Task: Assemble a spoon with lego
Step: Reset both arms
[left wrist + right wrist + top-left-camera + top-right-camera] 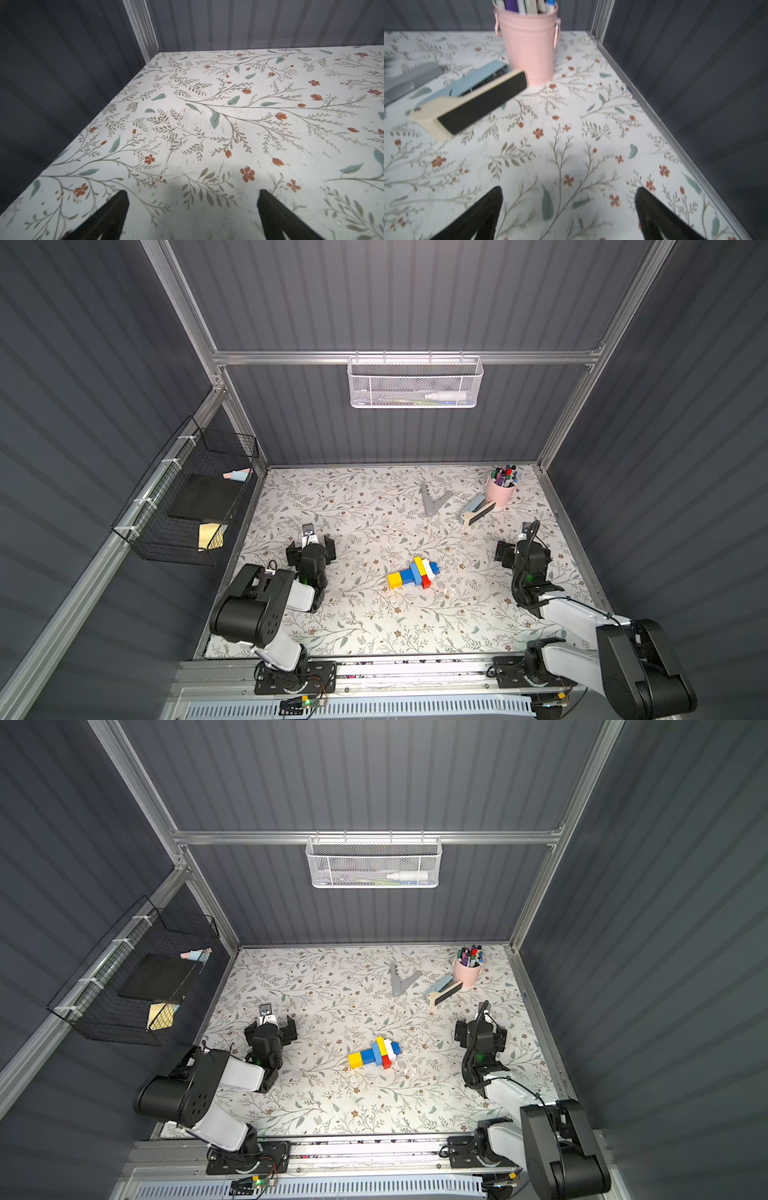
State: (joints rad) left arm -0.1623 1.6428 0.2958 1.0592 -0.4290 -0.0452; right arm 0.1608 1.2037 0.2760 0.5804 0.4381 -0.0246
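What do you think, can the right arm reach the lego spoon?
Probably yes. The spoon lies in the middle of the table, and nothing stands between it and the right tool, which is open and empty. The eraser and pink cup stand farther back, out of the way.

left arm [266, 605]: folded tight, elbow raised near its base, wrist reaching forward
left pincer [193, 193]: jaws spread wide, nothing between them
right arm [582, 622]: folded likewise, wrist reaching forward
right pincer [569, 189]: jaws spread wide, nothing held

The floral table [353, 622] bears the spoon [413, 572], grey V-piece [434, 501], pink cup [500, 492] and eraser [478, 512].
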